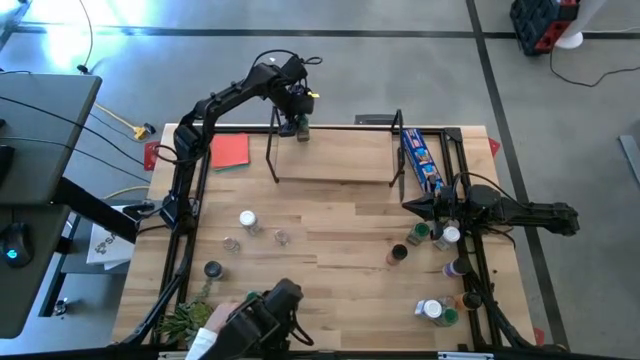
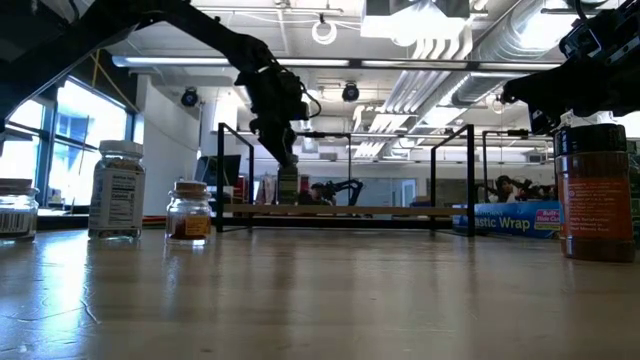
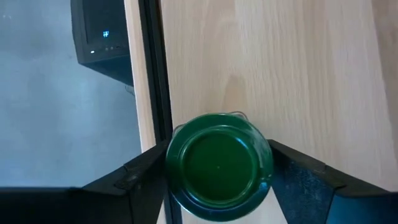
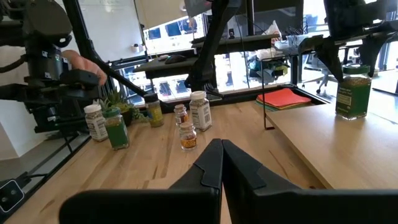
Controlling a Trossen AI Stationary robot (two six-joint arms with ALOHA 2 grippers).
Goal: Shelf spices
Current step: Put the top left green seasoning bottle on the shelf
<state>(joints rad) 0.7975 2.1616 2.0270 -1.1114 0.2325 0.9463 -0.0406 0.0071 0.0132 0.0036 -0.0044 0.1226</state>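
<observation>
Green-lidded, the spice jar (image 3: 219,165) stands upright on the light-wood shelf (image 1: 330,155), close to the shelf's left end and just beside the black metal upright frame (image 3: 153,68) there. The left gripper (image 1: 297,122) hangs directly over it, its two dark fingers (image 3: 143,177) standing one on either side of the jar; whether they press the glass or stand a little off it cannot be told, since the lid hides the contact line. In the low view the same jar (image 2: 288,186) sits on the board under the gripper, its base on the wood. The right gripper (image 4: 222,163) waits well above the table's right side with its fingers pressed together and nothing between them. Around it, on the right part of the wooden table (image 1: 330,235), a cluster of spice jars (image 1: 440,236) stands, with more jars (image 1: 436,312) near the front right corner. On the left part, a white-lidded jar (image 1: 247,220) and two clear-lidded jars (image 1: 282,238) stand apart from one another. A long blue printed packet (image 1: 421,160) lies at the shelf's right end, a red flat square (image 1: 230,150) lies near its left end, and a small green plant (image 1: 183,320) sits at the front left corner, where a person's hand (image 1: 210,341) also shows.
</observation>
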